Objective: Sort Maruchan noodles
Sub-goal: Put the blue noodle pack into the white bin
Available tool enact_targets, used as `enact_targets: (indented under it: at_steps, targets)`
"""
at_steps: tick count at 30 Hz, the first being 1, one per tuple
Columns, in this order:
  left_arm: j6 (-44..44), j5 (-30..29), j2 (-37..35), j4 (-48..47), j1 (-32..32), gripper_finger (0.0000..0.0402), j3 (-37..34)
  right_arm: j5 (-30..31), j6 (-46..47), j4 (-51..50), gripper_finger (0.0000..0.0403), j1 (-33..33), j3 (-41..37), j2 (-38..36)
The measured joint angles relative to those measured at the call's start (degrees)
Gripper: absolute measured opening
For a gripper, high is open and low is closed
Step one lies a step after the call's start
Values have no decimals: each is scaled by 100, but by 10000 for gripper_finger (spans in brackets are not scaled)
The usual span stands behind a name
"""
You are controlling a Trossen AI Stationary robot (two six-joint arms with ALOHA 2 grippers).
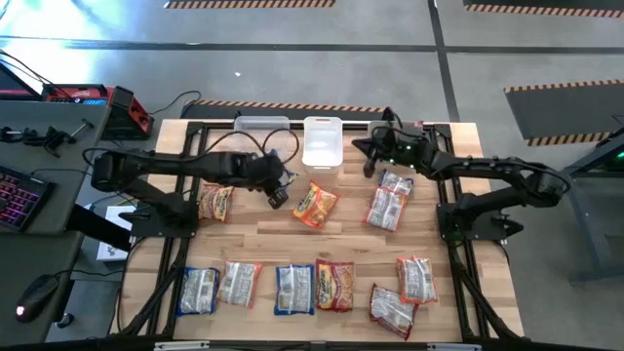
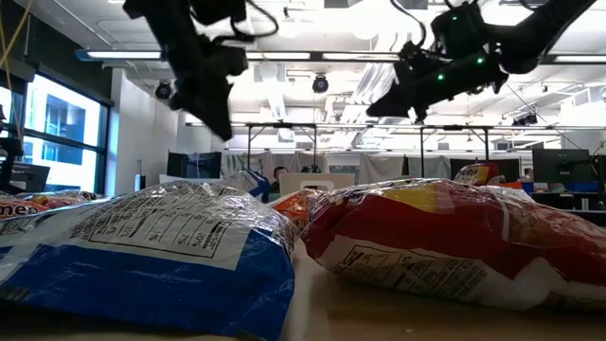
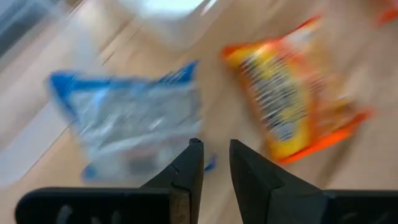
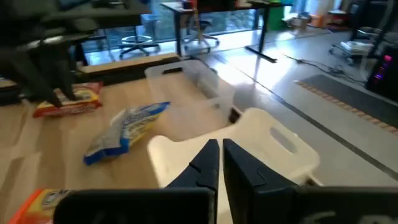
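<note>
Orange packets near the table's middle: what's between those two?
The left gripper and a blue packet by it; the high view shows the gripper, the right wrist view the packet.

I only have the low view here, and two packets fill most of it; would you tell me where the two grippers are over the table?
Observer: The left gripper hangs over the middle of the table, beside an orange packet.
Operator: Thank you. And the right one?
Observer: The right gripper is near the far edge, shut and empty, next to the white bin.
Operator: Is the left one holding anything?
Observer: No. Its wrist view shows its fingers slightly apart with nothing between them, and a blue-and-white packet on the table below.
</note>
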Motion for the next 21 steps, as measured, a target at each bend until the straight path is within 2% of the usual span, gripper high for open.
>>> enact_targets:
  at_steps: [3,6,12,17,21]
  targets:
    - [955,874,24,23,299,68,271,-27,-209,61,14,129,99,222]
    - [1735,1519,221,-553,679,90,831,-25,-342,-48,23,199,141,264]
    - [3225,1591,920,-2052,1308,174,1827,-24,-435,-182,53,206,157,197]
    - [4345,1875,1617,-2276,1574,234,2361,-24,-501,-218,75,206,157,183]
    - [5056,1908,2205,-2263,1674,247,2782,-24,-610,-322,83,206,157,183]
